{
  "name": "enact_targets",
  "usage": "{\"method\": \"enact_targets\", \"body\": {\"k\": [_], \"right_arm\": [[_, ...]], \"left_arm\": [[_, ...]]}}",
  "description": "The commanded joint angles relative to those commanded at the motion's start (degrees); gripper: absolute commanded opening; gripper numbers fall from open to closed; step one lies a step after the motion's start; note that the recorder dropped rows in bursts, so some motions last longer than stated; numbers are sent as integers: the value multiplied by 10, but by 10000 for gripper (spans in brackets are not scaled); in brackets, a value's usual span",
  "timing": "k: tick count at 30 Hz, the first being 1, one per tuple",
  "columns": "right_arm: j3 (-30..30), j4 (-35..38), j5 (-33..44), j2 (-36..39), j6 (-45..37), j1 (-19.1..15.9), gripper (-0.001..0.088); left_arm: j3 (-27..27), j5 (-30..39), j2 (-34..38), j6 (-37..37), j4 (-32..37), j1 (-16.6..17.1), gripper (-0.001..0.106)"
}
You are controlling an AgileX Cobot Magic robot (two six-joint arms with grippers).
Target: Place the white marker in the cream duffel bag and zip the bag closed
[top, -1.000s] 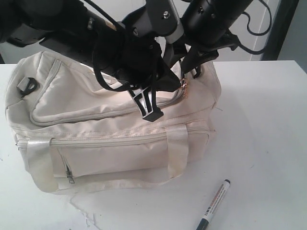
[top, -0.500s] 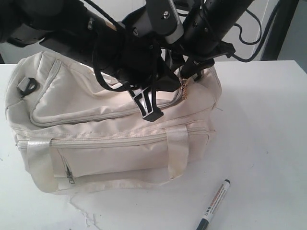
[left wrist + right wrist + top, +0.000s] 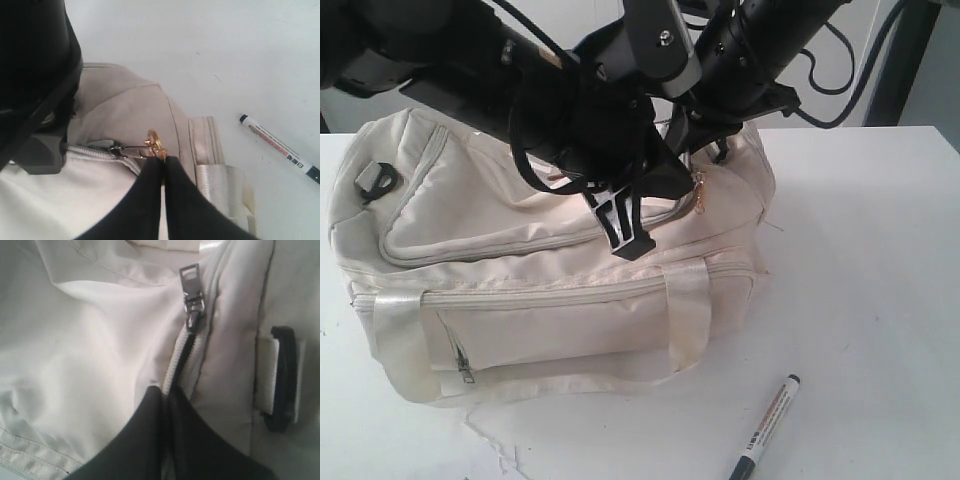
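The cream duffel bag (image 3: 550,320) fills the nine o'clock half of the tabletop (image 3: 860,280) and shows no open mouth, so nothing can go in until the top zip is run back. That is why both my hands crowd its upper end, about one o'clock on the bag, and neither is at the pen.

My left hand (image 3: 163,162) is clenched, its tips meeting right at the gold zip pull (image 3: 156,144). From the wrist view I cannot tell whether the ring is truly pinched or only lies just beyond the tips. I judge the hand is there to draw that slider along.

My right hand (image 3: 162,395) is clenched too, nipping the bag's zip seam near the silver zip pull (image 3: 192,292), which lies flat and free of my fingers. That grip reads as an anchor: soft cloth would bunch and travel with a slider unless one end is held taut.

The white marker (image 3: 766,426) lies untouched on the tabletop at five o'clock from the bag, well apart from it, waiting for a hand once the bag is open.
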Motion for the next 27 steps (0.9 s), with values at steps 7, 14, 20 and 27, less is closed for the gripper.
{"method": "enact_targets", "body": {"k": [7,14,20,27], "right_arm": [[0,-15,-30,0,7,-1,0],[0,-22,-44,0,6,-6,0],[0,-22,-44,-1,8,-12,0],[0,-23,-42,-2,8,-23,0]], "left_arm": [[0,28,0,0,0,0,0],[0,59,0,3,0,0,0],[0,72,0,3,0,0,0],[0,103,0,3,0,0,0]]}}
